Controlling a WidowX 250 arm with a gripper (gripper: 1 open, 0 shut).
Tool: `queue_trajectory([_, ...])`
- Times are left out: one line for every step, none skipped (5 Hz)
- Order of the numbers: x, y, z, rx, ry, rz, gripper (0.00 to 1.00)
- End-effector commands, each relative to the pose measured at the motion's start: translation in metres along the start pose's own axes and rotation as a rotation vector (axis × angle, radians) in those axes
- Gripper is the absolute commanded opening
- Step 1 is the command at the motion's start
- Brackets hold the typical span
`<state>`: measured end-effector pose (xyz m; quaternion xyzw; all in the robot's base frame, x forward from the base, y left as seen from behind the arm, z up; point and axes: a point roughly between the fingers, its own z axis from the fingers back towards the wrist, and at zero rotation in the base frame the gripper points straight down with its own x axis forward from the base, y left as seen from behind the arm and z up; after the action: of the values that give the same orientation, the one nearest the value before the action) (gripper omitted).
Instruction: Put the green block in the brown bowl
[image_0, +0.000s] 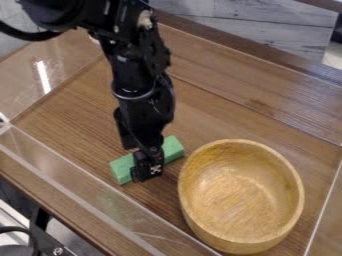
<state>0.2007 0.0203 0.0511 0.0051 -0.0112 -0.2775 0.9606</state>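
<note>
While lowered over the green block (150, 160), gripper (146, 165) pointing straight down with jaws spread wide around it, not closed on it. Block lying flat on the wooden table (254, 100), just beside the brown bowl (242, 194), to its left. Bowl empty. Nothing grasped yet; closing, lifting, carrying over the rim and releasing all left to do.

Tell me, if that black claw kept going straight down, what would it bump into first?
Most likely the small bright green rectangular block; the open black gripper hangs directly over it, pointing down, though whether they already touch is unclear.
</note>
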Motion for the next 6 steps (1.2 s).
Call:
queue_trajectory([0.015, 0.009, 0.005, 0.028, -0.048, -0.007, 1.00])
queue_trajectory([0.018, 0.011, 0.001, 0.027, -0.053, -0.008, 1.00])
queue_trajectory([0.020, 0.012, -0.004, 0.025, -0.056, -0.003, 1.00])
queue_trajectory([0.022, 0.014, -0.008, 0.022, -0.058, 0.003, 1.00])
queue_trajectory([0.023, 0.015, -0.012, 0.017, -0.060, 0.011, 1.00])
queue_trajectory([0.024, 0.016, -0.016, 0.014, -0.061, 0.019, 1.00])
